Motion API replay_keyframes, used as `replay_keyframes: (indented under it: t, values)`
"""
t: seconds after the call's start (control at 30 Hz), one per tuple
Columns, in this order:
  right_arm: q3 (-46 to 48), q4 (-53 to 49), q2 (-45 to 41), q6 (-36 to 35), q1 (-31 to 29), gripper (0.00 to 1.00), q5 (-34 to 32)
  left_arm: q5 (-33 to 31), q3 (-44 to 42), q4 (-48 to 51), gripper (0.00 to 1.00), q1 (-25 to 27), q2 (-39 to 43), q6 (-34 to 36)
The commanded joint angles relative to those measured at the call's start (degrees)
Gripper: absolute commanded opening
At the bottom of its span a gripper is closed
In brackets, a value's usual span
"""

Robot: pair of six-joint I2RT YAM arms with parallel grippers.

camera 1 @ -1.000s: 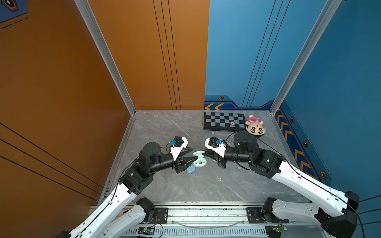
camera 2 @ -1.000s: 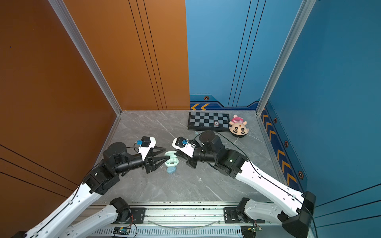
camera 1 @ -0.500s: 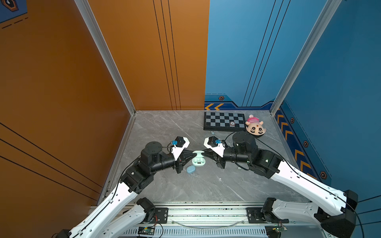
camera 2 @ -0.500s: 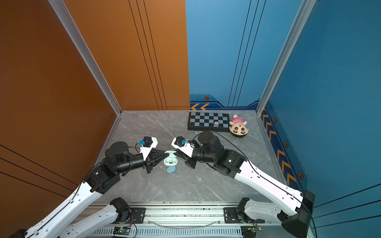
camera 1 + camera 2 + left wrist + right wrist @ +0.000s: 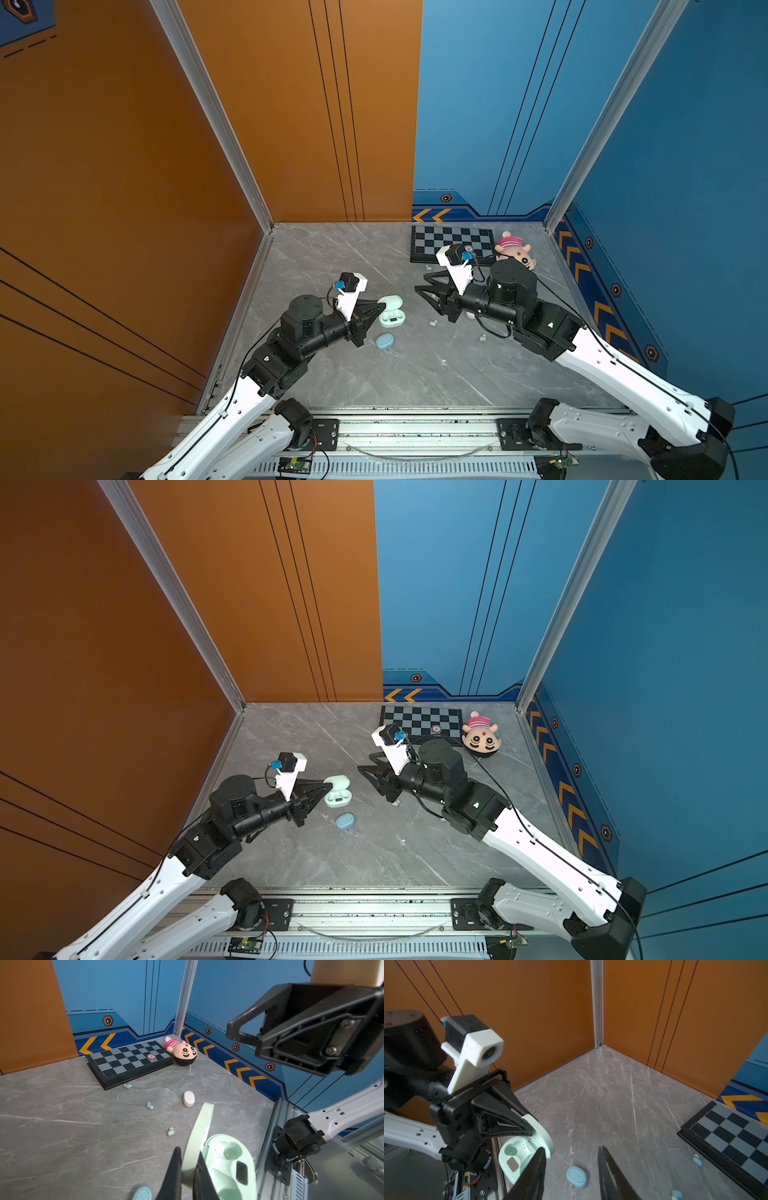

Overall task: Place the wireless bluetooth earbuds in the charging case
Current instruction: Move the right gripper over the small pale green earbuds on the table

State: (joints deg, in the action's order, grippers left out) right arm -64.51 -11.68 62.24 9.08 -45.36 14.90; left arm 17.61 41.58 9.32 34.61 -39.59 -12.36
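Observation:
A mint green charging case (image 5: 391, 312) (image 5: 337, 792) stands open high above the grey floor. My left gripper (image 5: 382, 307) (image 5: 189, 1153) is shut on its raised lid (image 5: 199, 1132) (image 5: 543, 1136). The case's base (image 5: 228, 1164) (image 5: 513, 1159) shows empty wells. My right gripper (image 5: 420, 281) (image 5: 571, 1148) is open and holds nothing, to the right of the case and apart from it. Small earbuds lie loose on the floor: a pale blue earbud (image 5: 128, 1086) by the chessboard, another blue earbud (image 5: 149, 1105), and a mint earbud (image 5: 170, 1132) (image 5: 433, 323).
A closed blue case (image 5: 384, 341) (image 5: 577, 1177) lies in front of the mint one. A white case (image 5: 188, 1098) lies near the right arm. A chessboard (image 5: 451, 245) and a plush toy (image 5: 515, 251) sit at the back right. Walls enclose the floor on three sides.
My left gripper has shut on the case's lid. My right gripper has opened, let go of the case and moved away toward the back.

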Motion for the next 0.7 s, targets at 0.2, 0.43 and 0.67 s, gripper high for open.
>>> replay_keyframes:
  t: [0.2, 0.43, 0.67]
  values:
    - [-7.7, -27.4, 9.2, -6.3, 4.4, 0.5, 1.8, 1.8, -4.3, -3.3, 0.0, -0.6, 6.9, 2.8]
    - [-11.8, -36.6, 24.4, -14.3, 4.8, 0.48, -1.7, 4.5, -6.7, -4.0, 0.0, -0.3, 9.0, 3.2]
    - [-13.8, -36.8, 35.8, -20.1, 4.8, 0.45, -3.5, 3.0, -10.2, -5.5, 0.0, 1.1, 9.6, 2.6]
